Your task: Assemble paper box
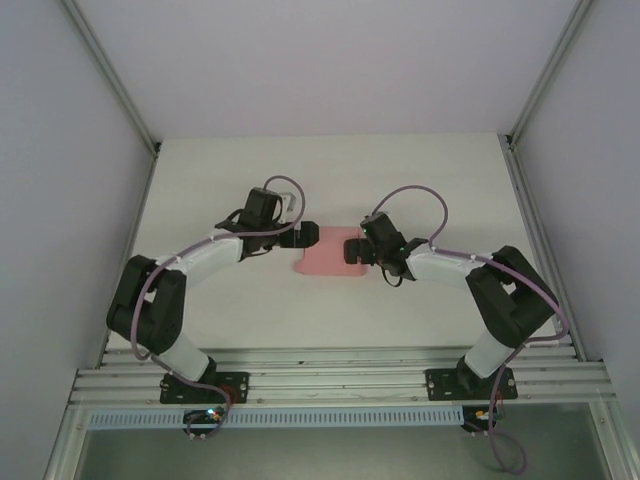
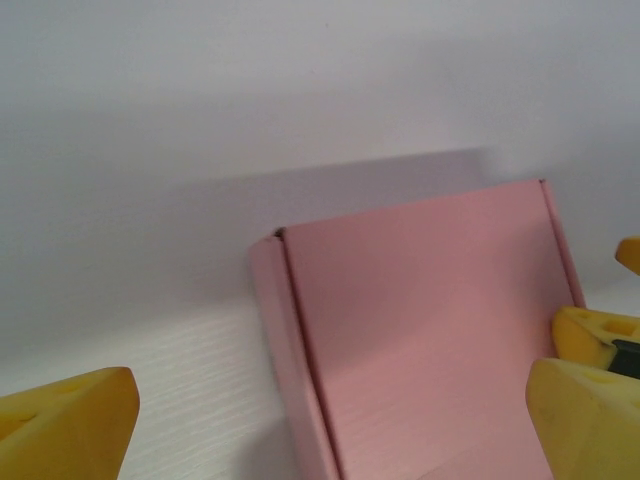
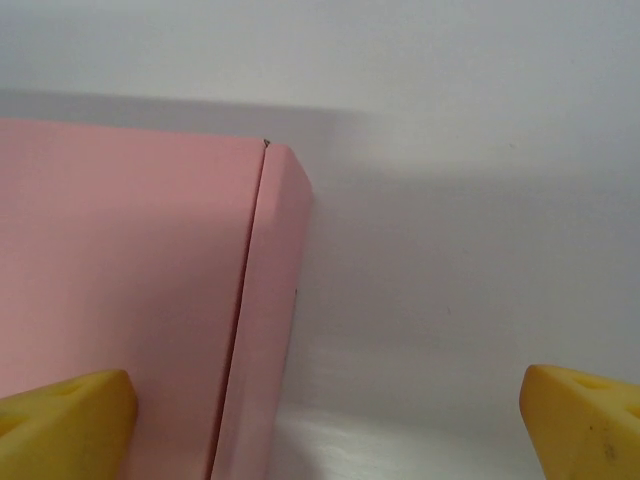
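The paper box (image 1: 326, 256) is pale pink card, folded into a low rectangular box lying flat on the white table (image 1: 330, 180) between the two arms. My left gripper (image 1: 309, 237) sits at the box's far left corner, open, nothing between its fingers. In the left wrist view the box top (image 2: 430, 320) and its narrow side wall lie between the wide yellow fingertips (image 2: 65, 420) of the left gripper (image 2: 330, 425). My right gripper (image 1: 352, 249) is at the box's right edge, open. In the right wrist view the box (image 3: 130, 270) lies by the left fingertip (image 3: 65, 420) of the right gripper (image 3: 325, 425).
Aluminium frame posts (image 1: 110, 75) and pale side walls close in the table on the left and right. A slotted rail (image 1: 340, 365) runs along the near edge where both arm bases are bolted. The right gripper's yellow fingertips (image 2: 598, 335) show across the box in the left wrist view.
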Motion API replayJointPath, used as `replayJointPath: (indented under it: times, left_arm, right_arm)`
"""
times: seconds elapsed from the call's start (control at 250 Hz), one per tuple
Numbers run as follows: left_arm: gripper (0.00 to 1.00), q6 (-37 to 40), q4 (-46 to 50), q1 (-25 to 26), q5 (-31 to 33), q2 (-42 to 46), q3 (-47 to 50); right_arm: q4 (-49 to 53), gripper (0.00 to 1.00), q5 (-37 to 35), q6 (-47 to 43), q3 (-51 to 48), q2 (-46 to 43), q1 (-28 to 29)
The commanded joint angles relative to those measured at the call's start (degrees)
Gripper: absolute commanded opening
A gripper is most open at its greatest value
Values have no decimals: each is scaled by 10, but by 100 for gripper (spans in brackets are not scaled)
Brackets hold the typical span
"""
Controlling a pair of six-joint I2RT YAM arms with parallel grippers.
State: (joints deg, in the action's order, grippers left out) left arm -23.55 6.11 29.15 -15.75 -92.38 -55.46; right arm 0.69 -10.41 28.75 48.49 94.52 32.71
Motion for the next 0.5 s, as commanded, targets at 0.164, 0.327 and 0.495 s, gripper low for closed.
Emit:
replayJointPath:
  times: [0.164,0.327,0.495]
  left_arm:
    - [83,-12,-34,-19,-66,-68,-14]
    - [64,-53,-105,-44,-152,-107,-3]
    - [56,-69,-147,-49,-174,-118,19]
  right_arm:
    - [-14,100,6,8,-25,-21,-1]
    - [-9,100,7,1,-23,-44,-1]
    - [-8,100,3,10,-24,-51,-1]
